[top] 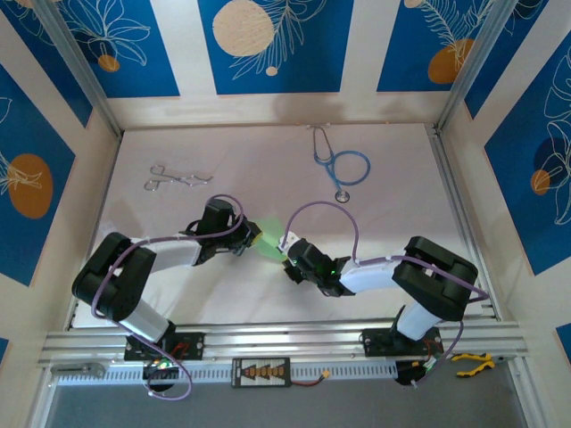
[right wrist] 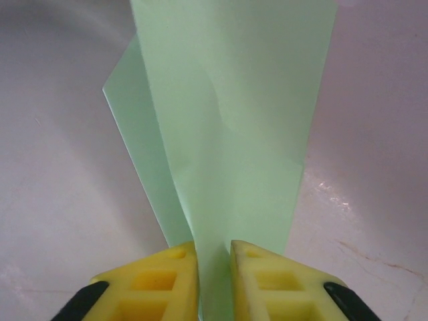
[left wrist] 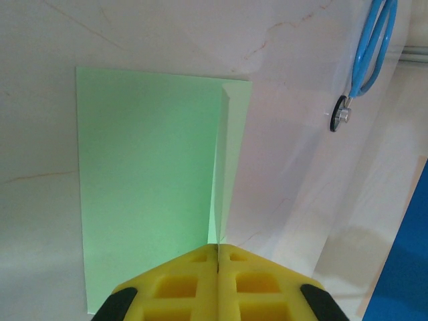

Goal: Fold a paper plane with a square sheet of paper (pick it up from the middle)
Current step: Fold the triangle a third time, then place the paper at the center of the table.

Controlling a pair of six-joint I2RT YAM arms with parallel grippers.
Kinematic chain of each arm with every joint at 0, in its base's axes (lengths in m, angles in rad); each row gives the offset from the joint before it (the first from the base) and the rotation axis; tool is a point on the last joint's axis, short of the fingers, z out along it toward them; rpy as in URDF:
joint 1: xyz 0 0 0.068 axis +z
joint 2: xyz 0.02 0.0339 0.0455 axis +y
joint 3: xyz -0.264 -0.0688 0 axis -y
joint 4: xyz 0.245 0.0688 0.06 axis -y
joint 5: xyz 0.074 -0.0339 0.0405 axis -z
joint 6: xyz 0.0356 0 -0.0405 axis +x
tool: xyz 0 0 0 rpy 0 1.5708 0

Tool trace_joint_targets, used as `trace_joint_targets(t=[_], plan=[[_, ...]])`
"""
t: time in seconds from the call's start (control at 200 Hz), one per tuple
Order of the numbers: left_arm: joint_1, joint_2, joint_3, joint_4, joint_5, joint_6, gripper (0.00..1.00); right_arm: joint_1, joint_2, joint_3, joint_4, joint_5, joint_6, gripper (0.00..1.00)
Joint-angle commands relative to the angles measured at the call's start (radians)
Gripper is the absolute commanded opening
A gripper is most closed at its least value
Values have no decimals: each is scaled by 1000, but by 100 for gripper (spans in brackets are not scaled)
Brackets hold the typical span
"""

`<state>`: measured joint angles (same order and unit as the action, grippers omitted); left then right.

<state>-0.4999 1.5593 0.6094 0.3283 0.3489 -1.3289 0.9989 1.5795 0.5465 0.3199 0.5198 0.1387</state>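
The square sheet of paper (top: 270, 241), pale green, hangs between both grippers at mid-table. In the left wrist view the sheet (left wrist: 147, 174) lies mostly flat, with a narrow flap raised along one crease. That crease runs straight into the seam of my left gripper (left wrist: 218, 251), which is shut on it. In the right wrist view the sheet (right wrist: 234, 120) stands upright and curled. It passes through the gap of my right gripper (right wrist: 214, 251), whose yellow fingers stand a little apart and do not pinch it. From above, the left gripper (top: 252, 241) and right gripper (top: 290, 259) almost meet.
A blue stethoscope (top: 342, 165) lies at the back right of the table; its chest piece (left wrist: 341, 114) shows in the left wrist view. Metal forceps (top: 174, 178) lie at the back left. A yellow-handled tool (top: 473, 364) rests by the front rail.
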Motion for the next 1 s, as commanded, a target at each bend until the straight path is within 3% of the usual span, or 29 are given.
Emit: trace_joint_targets(t=[0.0,0.215,0.43,0.675,0.995], plan=[[14,-15,12,-4,26,3,3,-5,-41,-13,0,0,0,15],[14,-33,8,-17,15,23,41,-9,-44,-22,22,-33,28,10],[14,-74,35,-126,11,147,53,-19,-39,-23,42,-59,29,11],[14,-33,19,-117,38,136,51,-28,-80,-9,15,-216,70,23],[15,28,-45,16,46,76,27,-148,-222,-57,-19,-519,266,28]])
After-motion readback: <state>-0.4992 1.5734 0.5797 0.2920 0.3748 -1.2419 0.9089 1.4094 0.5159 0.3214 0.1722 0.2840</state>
